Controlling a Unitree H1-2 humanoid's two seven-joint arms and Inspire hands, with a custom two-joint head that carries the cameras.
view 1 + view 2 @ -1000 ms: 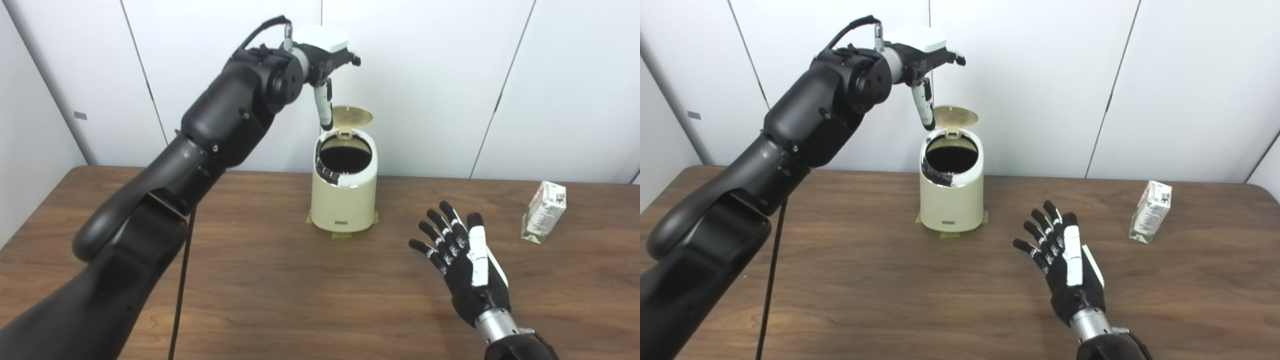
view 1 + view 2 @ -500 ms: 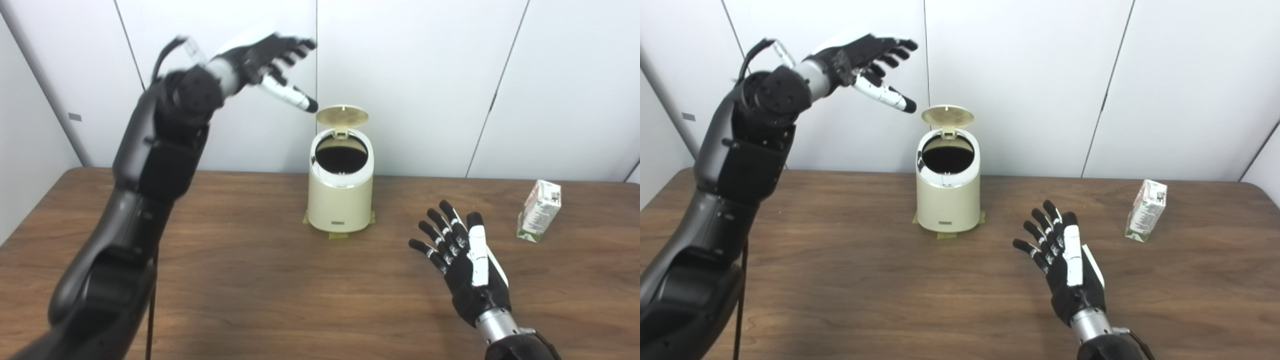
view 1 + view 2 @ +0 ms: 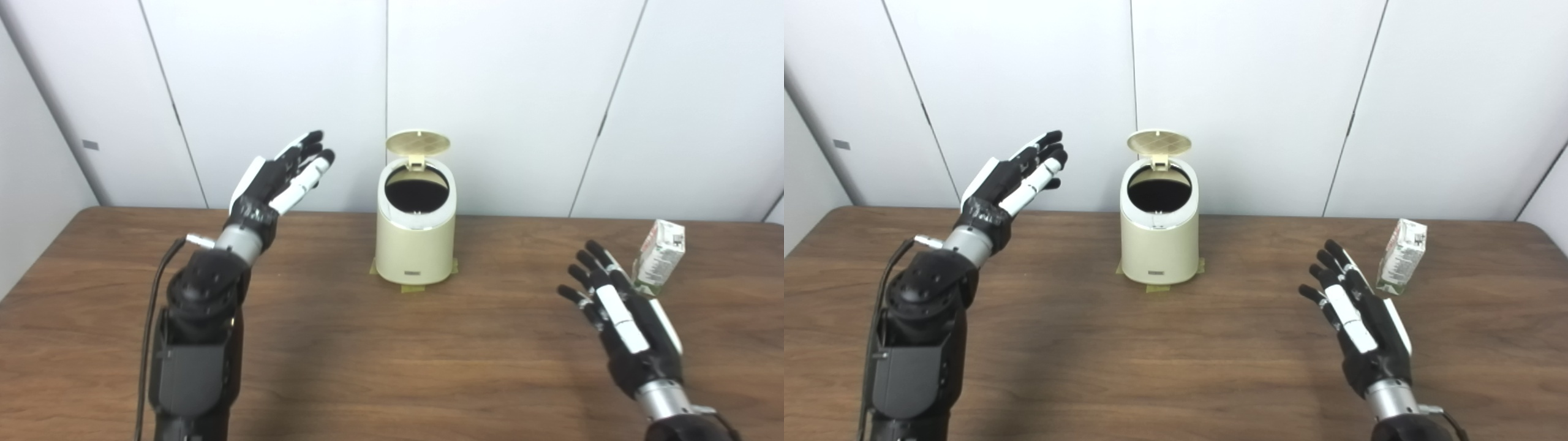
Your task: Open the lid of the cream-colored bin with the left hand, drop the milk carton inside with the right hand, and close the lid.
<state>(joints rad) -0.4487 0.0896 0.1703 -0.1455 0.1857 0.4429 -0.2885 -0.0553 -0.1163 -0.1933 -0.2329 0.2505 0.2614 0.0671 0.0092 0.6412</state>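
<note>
Lid (image 3: pixel 418 141) up, bin (image 3: pixel 416 245) open; step 1 done. Milk carton (image 3: pixel 661 258) upright just beyond right hand (image 3: pixel 625 312) fingertips, ungrasped. Both hands spread, empty; left hand (image 3: pixel 278 177) clear of bin. Left: grab, drop, close

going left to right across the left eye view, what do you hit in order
left hand → cream-colored bin with its lid standing open → right hand → milk carton, all on or over the wooden table.
</note>
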